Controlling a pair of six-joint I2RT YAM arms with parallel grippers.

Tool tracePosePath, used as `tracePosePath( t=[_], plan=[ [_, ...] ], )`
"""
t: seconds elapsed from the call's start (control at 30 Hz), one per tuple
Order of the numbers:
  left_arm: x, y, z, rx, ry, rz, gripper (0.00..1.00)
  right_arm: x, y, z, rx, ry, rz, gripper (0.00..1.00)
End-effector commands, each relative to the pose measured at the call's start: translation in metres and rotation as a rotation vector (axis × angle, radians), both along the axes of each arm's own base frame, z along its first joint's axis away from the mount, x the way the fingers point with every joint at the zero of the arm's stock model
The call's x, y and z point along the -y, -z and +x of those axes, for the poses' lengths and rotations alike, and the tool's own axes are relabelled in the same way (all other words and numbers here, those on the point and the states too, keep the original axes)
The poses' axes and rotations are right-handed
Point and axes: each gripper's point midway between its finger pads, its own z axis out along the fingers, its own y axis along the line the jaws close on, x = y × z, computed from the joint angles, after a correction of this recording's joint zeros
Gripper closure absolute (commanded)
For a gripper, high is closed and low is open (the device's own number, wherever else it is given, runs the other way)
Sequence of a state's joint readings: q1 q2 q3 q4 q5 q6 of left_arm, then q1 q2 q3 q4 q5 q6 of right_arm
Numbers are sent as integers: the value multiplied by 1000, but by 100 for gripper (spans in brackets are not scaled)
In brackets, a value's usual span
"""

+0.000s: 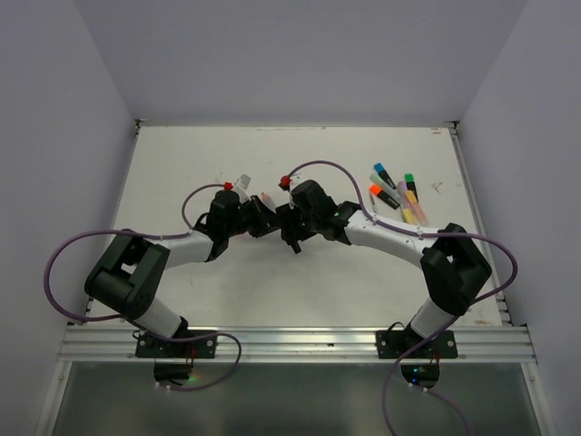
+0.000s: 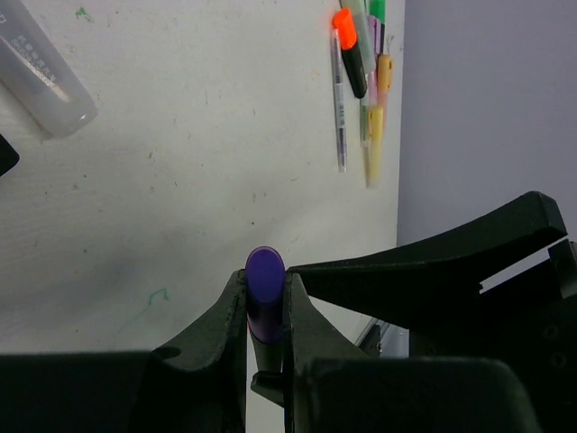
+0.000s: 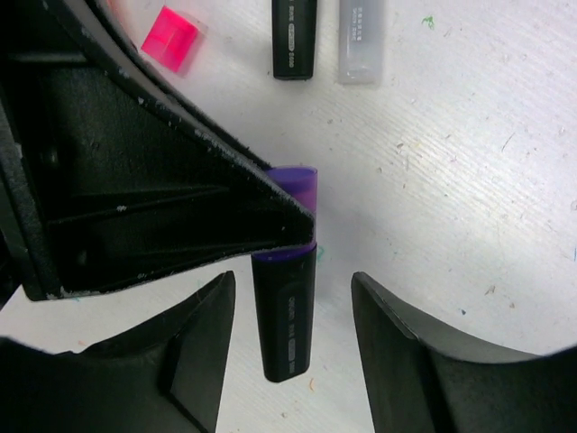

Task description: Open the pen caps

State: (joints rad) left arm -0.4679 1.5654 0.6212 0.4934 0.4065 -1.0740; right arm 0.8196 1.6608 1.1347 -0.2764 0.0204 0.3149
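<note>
Mid-table, the left gripper [image 2: 266, 302] clamps the purple cap [image 2: 265, 271], half hiding it; right of the cap, the right gripper [image 3: 293, 287] holds its fingers apart either side of the black body [image 3: 285, 329]. A loose pink cap [image 3: 171, 41] lies near, capped highlighters [image 1: 398, 193] well right.

Purple cap [image 3: 300, 183] partly behind left tool [image 2: 266, 305]

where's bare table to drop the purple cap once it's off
The table is bare in the near strip by the front rail and along the back wall. Crowded: far right, where loose highlighters lie, and the middle, where the left gripper clamps the purple cap and the right gripper straddles its black body.
</note>
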Motion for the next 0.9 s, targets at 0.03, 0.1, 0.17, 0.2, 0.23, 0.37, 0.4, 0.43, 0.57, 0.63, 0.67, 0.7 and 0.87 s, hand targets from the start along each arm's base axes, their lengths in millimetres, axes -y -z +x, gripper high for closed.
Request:
tracePosePath(
  t=[0.03, 0.1, 0.17, 0.2, 0.23, 0.37, 0.4, 0.43, 0.57, 0.63, 0.67, 0.7, 0.87],
  plan=[
    [6, -31, -5, 86, 28, -79, 100, -10, -20, 10, 73, 6, 62, 43],
    [6, -37, -6, 95, 29, -92, 100, -13, -19, 11, 70, -2, 63, 63],
    [4, -41, -5, 101, 19, -100, 100, -16, -18, 11, 67, -11, 72, 71],
    [2, -40, -6, 99, 14, -104, 100, -16, -16, 10, 64, -14, 73, 75],
    [2, -44, -5, 111, 11, -117, 100, -16, -15, 9, 63, -15, 74, 82],
    [-10, -55, 4, 145, -69, -141, 100, -13, -7, 4, 51, -23, 68, 100],
    [-17, -54, 5, 148, -94, -152, 100, -12, -5, 4, 51, -23, 64, 100],
    [-20, -64, 11, 174, -113, -184, 100, -12, -5, 4, 51, -23, 66, 100],
    [-42, -72, 36, 196, -183, -179, 100, -7, 1, -4, 36, -19, 51, 100],
    [-60, -75, 48, 209, -237, -176, 100, -6, 3, -8, 33, -23, 45, 100],
    [-66, -76, 54, 212, -262, -168, 100, -8, 5, -12, 29, -33, 38, 100],
    [-75, -77, 61, 207, -283, -155, 100, -6, 8, -12, 35, -30, 24, 100],
    [-93, -75, 75, 195, -342, -126, 100, -8, 24, -17, 20, -58, -16, 100]
  ],
)
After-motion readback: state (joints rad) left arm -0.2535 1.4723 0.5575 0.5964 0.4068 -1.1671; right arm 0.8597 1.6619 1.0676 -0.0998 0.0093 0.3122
